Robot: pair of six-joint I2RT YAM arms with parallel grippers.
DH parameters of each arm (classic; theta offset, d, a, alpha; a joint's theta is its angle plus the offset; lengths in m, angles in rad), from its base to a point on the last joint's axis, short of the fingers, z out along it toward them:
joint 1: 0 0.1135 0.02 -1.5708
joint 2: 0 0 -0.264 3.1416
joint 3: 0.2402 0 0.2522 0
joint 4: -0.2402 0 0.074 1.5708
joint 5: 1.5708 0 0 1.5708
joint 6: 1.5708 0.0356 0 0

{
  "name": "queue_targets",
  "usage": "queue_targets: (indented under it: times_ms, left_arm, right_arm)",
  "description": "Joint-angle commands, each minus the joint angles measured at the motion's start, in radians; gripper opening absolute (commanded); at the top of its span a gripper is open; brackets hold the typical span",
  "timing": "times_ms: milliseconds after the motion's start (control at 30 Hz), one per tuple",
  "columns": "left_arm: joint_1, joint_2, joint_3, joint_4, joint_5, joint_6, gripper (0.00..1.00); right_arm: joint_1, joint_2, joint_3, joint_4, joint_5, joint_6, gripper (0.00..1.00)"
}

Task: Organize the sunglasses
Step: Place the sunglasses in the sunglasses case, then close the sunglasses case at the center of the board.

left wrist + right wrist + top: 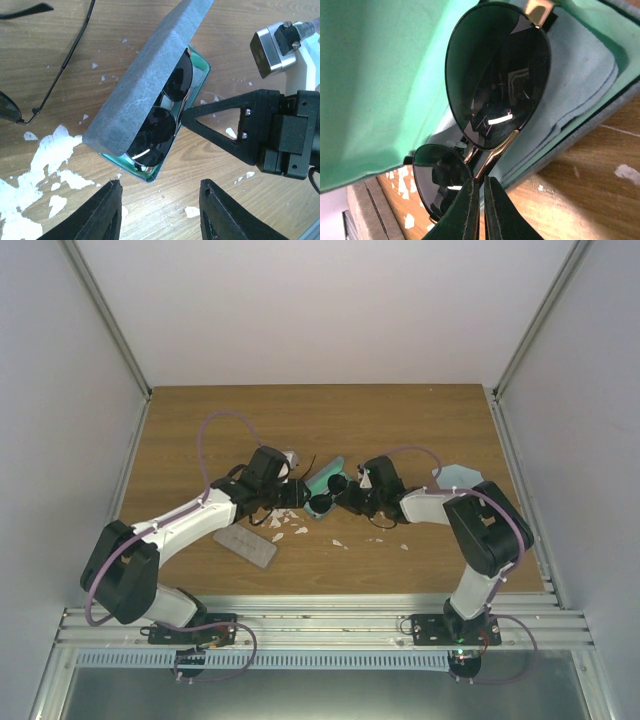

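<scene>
Wood tabletop (420, 420) is patchy with white chips. Closest to the near edge, left of centre, a shut grey case (245, 547) lies by itself. Mid-table your left gripper (160, 189) hangs wide and empty. The right gripper (480, 181) looks pinched nearly closed on the bridge of the dark sunglasses (500, 75), which sit inside the open case (145, 85). My worry: that low-leaning lid snags a lens, or the unheld case slides. The other pair (75, 45), just left of the open case, is easy to bump.
</scene>
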Motion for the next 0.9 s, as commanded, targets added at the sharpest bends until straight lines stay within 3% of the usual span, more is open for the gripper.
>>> queue_targets:
  times_ms: [0, 300, 567, 800, 867]
  left_arm:
    - [0.009, 0.011, 0.054, 0.044, 0.005, 0.012, 0.45]
    - [0.040, 0.097, 0.168, 0.048, 0.018, 0.038, 0.50]
    - [0.078, 0.235, 0.260, 0.044, 0.049, 0.063, 0.50]
    - [0.097, 0.341, 0.313, 0.053, 0.155, 0.082, 0.49]
    - [0.101, 0.359, 0.315, 0.063, 0.199, 0.090, 0.43]
  right_arm:
    - [0.000, -0.097, -0.003, -0.070, 0.072, -0.083, 0.08]
    - [-0.030, -0.279, -0.066, -0.207, 0.298, -0.174, 0.25]
    - [-0.016, -0.248, -0.096, -0.196, 0.276, -0.227, 0.19]
    - [0.032, -0.155, -0.091, -0.163, 0.233, -0.231, 0.15]
    - [0.039, -0.131, -0.081, -0.154, 0.219, -0.232, 0.14]
